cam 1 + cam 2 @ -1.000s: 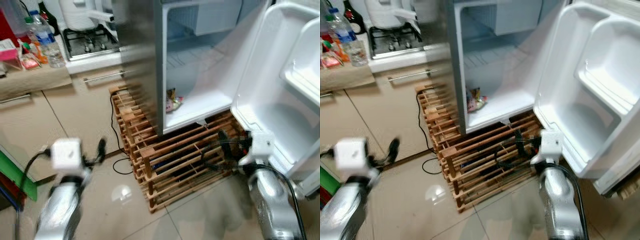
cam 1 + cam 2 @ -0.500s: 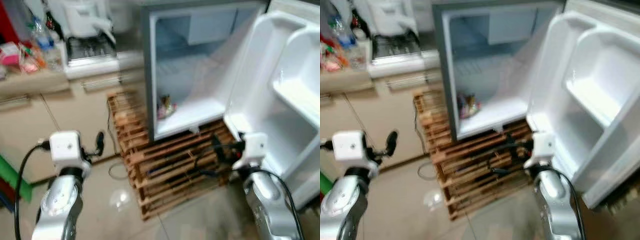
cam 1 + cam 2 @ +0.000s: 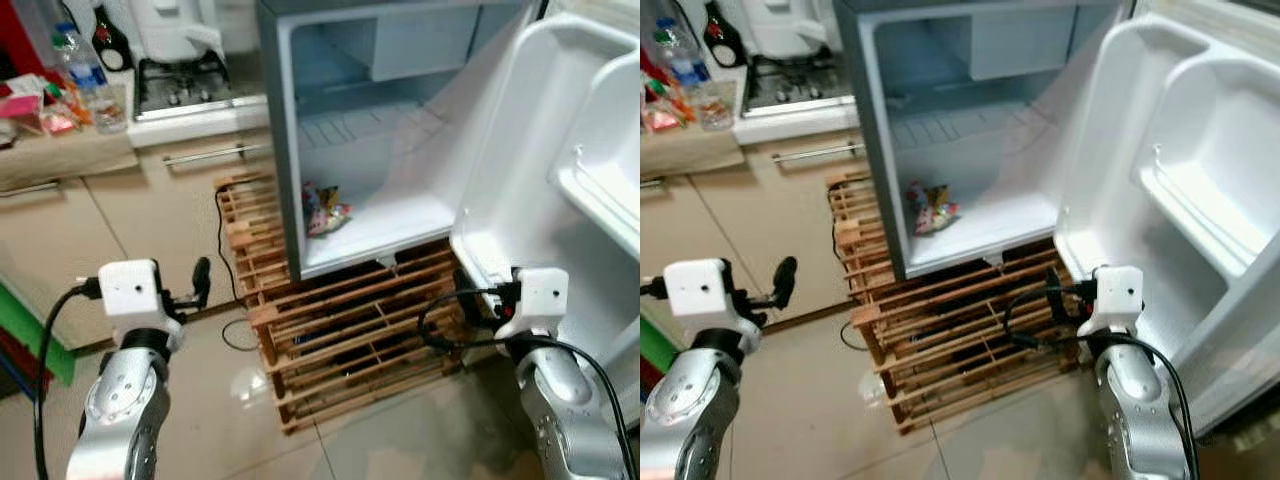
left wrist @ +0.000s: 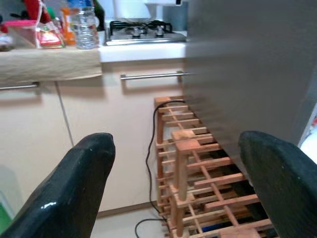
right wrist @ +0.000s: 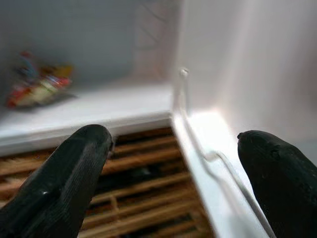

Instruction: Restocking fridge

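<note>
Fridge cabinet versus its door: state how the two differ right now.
The fridge cabinet has a grey outer side and stands on a wooden pallet rack; the fridge door swings wide open past it. The cabinet floor holds a colourful snack packet; the door's shelves look bare. Both are white inside.

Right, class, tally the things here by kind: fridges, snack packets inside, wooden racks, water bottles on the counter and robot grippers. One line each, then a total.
Fridge: 1
Snack packet: 1
Wooden rack: 1
Water bottle: 1
Grippers, both with open jaws: 2, left gripper and right gripper
Total: 6
</note>
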Robot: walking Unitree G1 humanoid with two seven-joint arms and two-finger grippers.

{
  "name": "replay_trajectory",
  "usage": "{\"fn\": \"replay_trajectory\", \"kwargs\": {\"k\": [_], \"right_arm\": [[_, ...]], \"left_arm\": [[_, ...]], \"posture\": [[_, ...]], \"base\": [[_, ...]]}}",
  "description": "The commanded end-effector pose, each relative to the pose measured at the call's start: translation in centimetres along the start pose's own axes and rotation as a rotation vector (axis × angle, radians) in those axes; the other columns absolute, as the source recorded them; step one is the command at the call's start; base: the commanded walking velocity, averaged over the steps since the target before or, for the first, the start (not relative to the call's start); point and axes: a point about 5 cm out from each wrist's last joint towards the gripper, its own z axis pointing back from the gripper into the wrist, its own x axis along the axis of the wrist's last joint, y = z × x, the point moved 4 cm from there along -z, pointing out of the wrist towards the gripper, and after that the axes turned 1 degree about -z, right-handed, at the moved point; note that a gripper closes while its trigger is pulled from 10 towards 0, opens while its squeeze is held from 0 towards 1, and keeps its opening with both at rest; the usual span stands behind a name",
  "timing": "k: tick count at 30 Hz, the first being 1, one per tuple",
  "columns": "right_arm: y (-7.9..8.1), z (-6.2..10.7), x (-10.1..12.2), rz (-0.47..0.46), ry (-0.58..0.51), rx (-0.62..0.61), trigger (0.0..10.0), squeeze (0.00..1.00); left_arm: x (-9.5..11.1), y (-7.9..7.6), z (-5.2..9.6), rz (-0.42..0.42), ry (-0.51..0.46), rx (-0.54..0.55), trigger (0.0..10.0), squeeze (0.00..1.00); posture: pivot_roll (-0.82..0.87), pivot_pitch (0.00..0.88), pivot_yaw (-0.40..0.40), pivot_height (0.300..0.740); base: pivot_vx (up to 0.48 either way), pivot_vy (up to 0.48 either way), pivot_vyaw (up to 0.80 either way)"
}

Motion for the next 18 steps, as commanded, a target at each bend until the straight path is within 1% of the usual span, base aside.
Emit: {"fn": "replay_trajectory", "kwargs": {"k": [1, 2, 3, 4, 5, 6, 8, 9, 11, 12, 13, 14, 15, 16, 17, 18], "right_arm": [[-3.5, -0.4, -0.6, 0.061, 0.043, -0.141, 10.0, 0.00], [-5.3, -0.5, -0.8, 0.101, 0.060, -0.218, 10.0, 0.00], [-6.8, -0.6, -0.8, 0.118, 0.069, -0.277, 10.0, 0.00], [-7.8, -0.6, -0.7, 0.128, 0.071, -0.311, 10.0, 0.00], [-7.8, -0.6, -0.7, 0.128, 0.071, -0.311, 10.0, 0.00], [-8.2, -0.7, -0.5, 0.132, 0.067, -0.325, 10.0, 0.00], [-8.3, -0.8, -0.2, 0.136, 0.056, -0.321, 10.0, 0.00], [-7.8, -1.0, 0.4, 0.137, 0.037, -0.302, 10.0, 0.00], [-7.5, -1.1, 0.5, 0.136, 0.031, -0.296, 10.0, 0.00], [-6.5, -1.3, 0.8, 0.121, 0.013, -0.263, 10.0, 0.00], [-6.5, -1.3, 0.8, 0.121, 0.013, -0.263, 10.0, 0.00], [-5.2, -1.5, 1.1, 0.089, -0.011, -0.211, 10.0, 0.00], [-4.4, -1.7, 1.3, 0.067, -0.029, -0.177, 10.0, 0.00], [-1.1, -2.0, 2.5, 0.005, -0.091, -0.044, 10.0, 0.00], [-1.1, -2.0, 2.5, 0.005, -0.091, -0.044, 10.0, 0.00], [0.4, -1.9, 3.0, -0.029, -0.114, 0.015, 10.0, 0.00]], "left_arm": [[-0.2, -0.2, -0.3, 0.008, 0.013, -0.007, 10.0, 0.00], [-0.2, -0.3, -0.4, 0.008, 0.014, -0.010, 10.0, 0.00], [-0.1, -0.3, -0.6, 0.008, 0.012, -0.012, 10.0, 0.00], [-0.1, -0.4, -0.7, 0.008, 0.011, -0.013, 10.0, 0.00], [-0.1, -0.4, -0.7, 0.008, 0.011, -0.013, 10.0, 0.00], [0.0, -0.4, -0.8, 0.009, 0.009, -0.013, 10.0, 0.00], [0.1, -0.4, -0.9, 0.010, 0.007, -0.014, 10.0, 0.00], [0.1, -0.4, -1.0, 0.012, 0.006, -0.015, 10.0, 0.00], [0.2, -0.4, -1.0, 0.013, 0.007, -0.015, 10.0, 0.00], [0.2, -0.4, -1.1, 0.014, 0.007, -0.013, 10.0, 0.00], [0.2, -0.4, -1.1, 0.014, 0.007, -0.013, 10.0, 0.00], [0.2, -0.5, -1.1, 0.015, 0.007, -0.013, 10.0, 0.00], [0.2, -0.5, -1.1, 0.016, 0.007, -0.013, 10.0, 0.00], [0.2, -0.7, -1.2, 0.017, 0.005, -0.017, 10.0, 0.00], [0.2, -0.7, -1.2, 0.017, 0.005, -0.017, 10.0, 0.00], [0.3, -0.8, -1.3, 0.008, 0.003, -0.022, 10.0, 0.00]], "posture": [[-0.17, 0.000, 0.071, 0.740], [-0.17, 0.000, 0.071, 0.740], [-0.16, 0.000, 0.073, 0.740], [-0.16, 0.000, 0.075, 0.740], [-0.16, 0.000, 0.075, 0.740], [-0.17, 0.000, 0.076, 0.740], [-0.17, 0.000, 0.075, 0.740], [-0.17, 0.000, 0.075, 0.740], [-0.17, 0.000, 0.075, 0.740], [-0.17, 0.000, 0.075, 0.740], [-0.17, 0.000, 0.075, 0.740], [-0.17, 0.000, 0.076, 0.740], [-0.17, 0.000, 0.076, 0.740], [-0.17, 0.000, 0.077, 0.740], [-0.17, 0.000, 0.077, 0.740], [-0.17, 0.000, 0.077, 0.740]], "base": [[0.000, 0.000, 0.00], [0.000, 0.000, 0.00], [0.000, 0.000, 0.00], [0.000, 0.000, 0.00], [0.000, 0.000, 0.00], [0.000, 0.000, 0.00], [0.000, 0.000, 0.00], [0.000, 0.000, 0.00], [0.000, 0.000, 0.00], [0.000, 0.000, 0.00], [0.000, 0.000, 0.00], [0.000, 0.000, 0.00], [0.000, 0.000, 0.00], [0.000, 0.000, 0.00], [0.000, 0.000, 0.00], [0.000, 0.000, 0.00]]}}
